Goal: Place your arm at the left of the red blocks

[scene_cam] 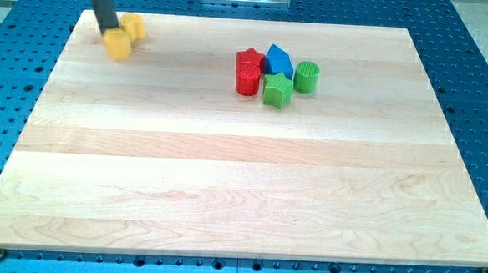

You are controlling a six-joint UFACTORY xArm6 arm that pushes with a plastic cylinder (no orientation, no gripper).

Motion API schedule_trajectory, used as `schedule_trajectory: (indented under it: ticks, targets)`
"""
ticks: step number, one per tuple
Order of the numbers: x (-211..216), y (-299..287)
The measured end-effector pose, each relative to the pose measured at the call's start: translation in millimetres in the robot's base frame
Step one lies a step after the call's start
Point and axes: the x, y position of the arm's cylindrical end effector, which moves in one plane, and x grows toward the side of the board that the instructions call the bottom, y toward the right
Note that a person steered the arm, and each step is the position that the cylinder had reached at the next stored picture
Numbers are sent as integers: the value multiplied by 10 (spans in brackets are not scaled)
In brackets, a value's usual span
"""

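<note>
While my tip (111, 29) is sitting against the yellow blocks (124, 37) near the board's top-left corner, fingerless, it is needing travel toward the red blocks (248, 71).

no readable text, no labels, no brands, no numbers, no signs anywhere

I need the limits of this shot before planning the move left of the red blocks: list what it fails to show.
- My tip: its very end merges with the yellow blocks; contact unclear.
- Yellow blocks: shapes partly hidden by the rod.
- Rod's upper part: cut off by the view's top.
- Red blocks: the lower one covers part of the star behind.
</note>
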Motion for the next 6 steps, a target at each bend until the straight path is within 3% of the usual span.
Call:
schedule_trajectory:
  ticks: [1, 2, 4, 6]
  targets:
    - [69, 464]
    - [39, 443]
    - [203, 1416]
    - [865, 1291]
